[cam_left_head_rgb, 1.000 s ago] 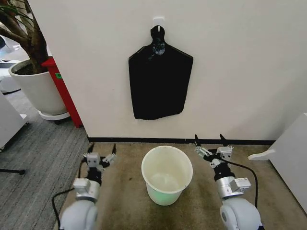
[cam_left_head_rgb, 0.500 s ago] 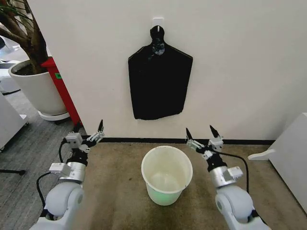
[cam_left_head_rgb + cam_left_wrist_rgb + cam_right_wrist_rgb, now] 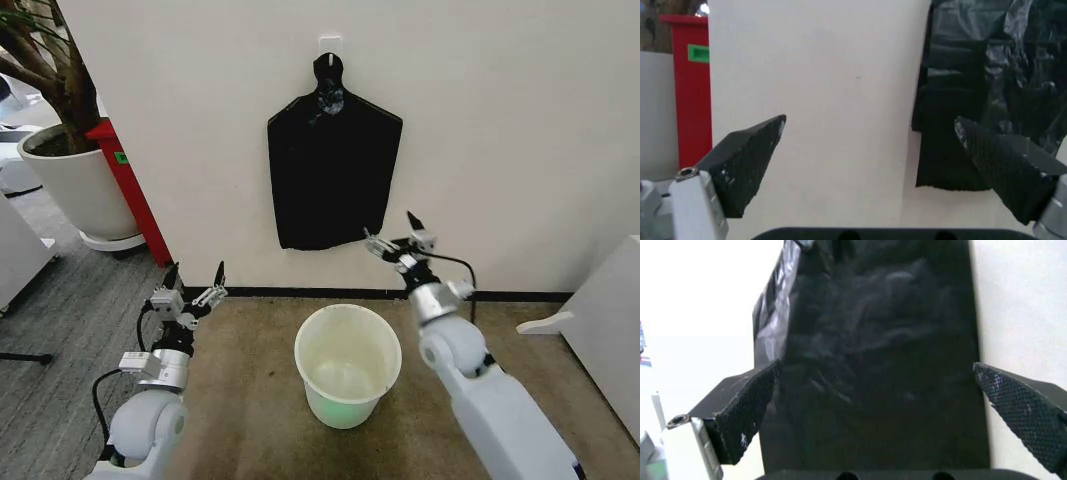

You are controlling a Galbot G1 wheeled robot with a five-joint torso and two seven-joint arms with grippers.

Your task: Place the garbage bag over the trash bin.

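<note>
One wall [image 3: 520, 140], one black bag [image 3: 333, 170] hanging flat on it from one hook [image 3: 330, 43], directly above the bin. One cream bin [image 3: 348, 364] upright on the carpet [image 3: 250, 400] below. Two grippers: right gripper [image 3: 398, 236] raised at the bag's lower right corner, jaws spread wide; left gripper [image 3: 192, 283] low beside the bin, jaws apart.

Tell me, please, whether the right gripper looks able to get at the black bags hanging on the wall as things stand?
Probably yes: the right gripper is open beside the lower right corner of the black bags, with nothing between them.
</note>
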